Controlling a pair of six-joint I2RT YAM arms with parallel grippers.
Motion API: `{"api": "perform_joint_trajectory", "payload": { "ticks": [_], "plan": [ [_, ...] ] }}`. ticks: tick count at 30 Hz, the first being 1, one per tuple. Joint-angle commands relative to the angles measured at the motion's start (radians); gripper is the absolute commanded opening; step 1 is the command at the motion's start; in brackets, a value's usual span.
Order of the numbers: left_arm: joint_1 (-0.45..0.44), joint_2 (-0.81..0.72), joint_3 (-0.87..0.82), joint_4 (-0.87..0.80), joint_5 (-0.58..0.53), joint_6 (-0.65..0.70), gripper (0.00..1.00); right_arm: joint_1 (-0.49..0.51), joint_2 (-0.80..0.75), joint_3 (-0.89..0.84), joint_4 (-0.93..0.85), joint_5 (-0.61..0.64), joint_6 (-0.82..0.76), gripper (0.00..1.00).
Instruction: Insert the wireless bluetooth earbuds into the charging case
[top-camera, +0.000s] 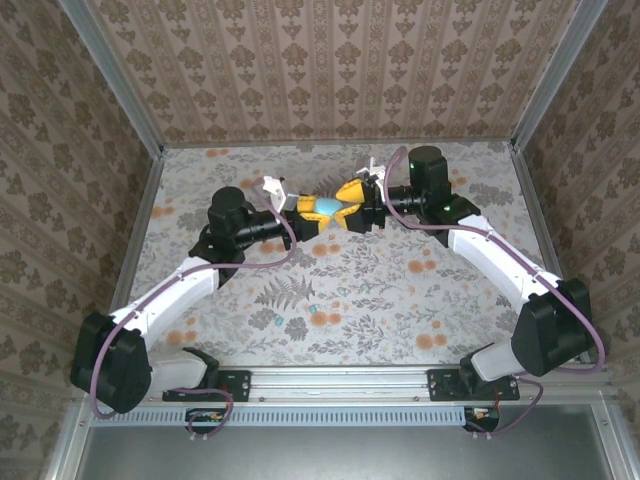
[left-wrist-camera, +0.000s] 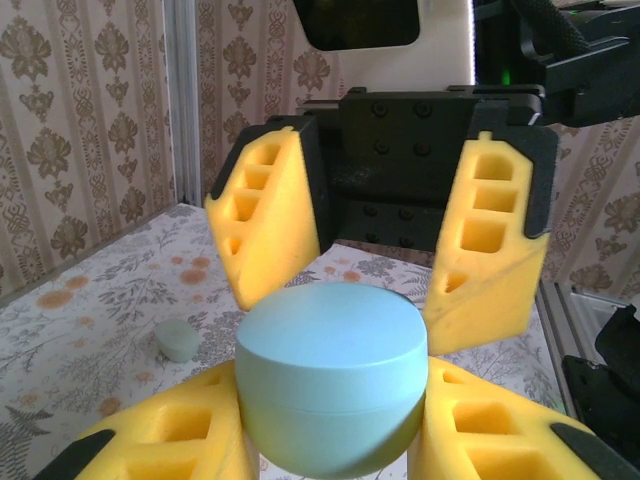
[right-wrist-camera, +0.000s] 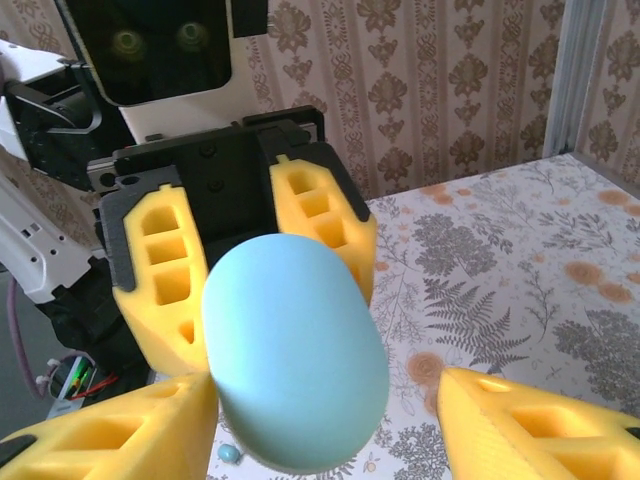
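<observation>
**Handover in mid-air.** At twelve o'clock over the flowered table (top-camera: 420, 300), we see the left gripper (top-camera: 312, 212) clamped on the pale blue charging case (top-camera: 328, 207), with a yellow finger pressed to each flank. The right gripper (top-camera: 347, 205) faces it from three o'clock with its jaws spread. From the right wrist, one of its fingers (right-wrist-camera: 110, 435) appears to sit against the case while the other stands well apart, so it has no hold. The case looks closed, as a lid seam runs round it in the left wrist view.

A small teal earbud (top-camera: 297, 328) lies on the table at about six o'clock from the case, well apart from both grippers. A pale green piece (left-wrist-camera: 178, 340), likely another bud, rests on the table at nine o'clock in the left wrist view.

The danger, as we judge it, is the case itself. It is smooth and rounded and held only by its sides, above the table. It could twist or squirt out if the right gripper pries at the lid off-centre, or closes on the curve rather than the seam. A drop might also knock the buds below.

We cannot see the hinge, the case's inside, or whether any bud is seated. The speck (right-wrist-camera: 229, 453) under the case in the right wrist view is too small to name.
</observation>
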Motion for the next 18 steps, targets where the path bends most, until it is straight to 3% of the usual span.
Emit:
{"api": "perform_joint_trajectory", "payload": {
  "ticks": [1,18],
  "plan": [
    [-0.01,-0.016,-0.018,0.088,0.028,-0.02,0.34,-0.004,-0.025,0.007,-0.018,0.065,0.043,0.6],
    [-0.038,-0.029,-0.043,0.108,0.005,0.057,0.34,-0.01,0.021,0.099,-0.015,0.14,0.188,0.57]
  ]
}}
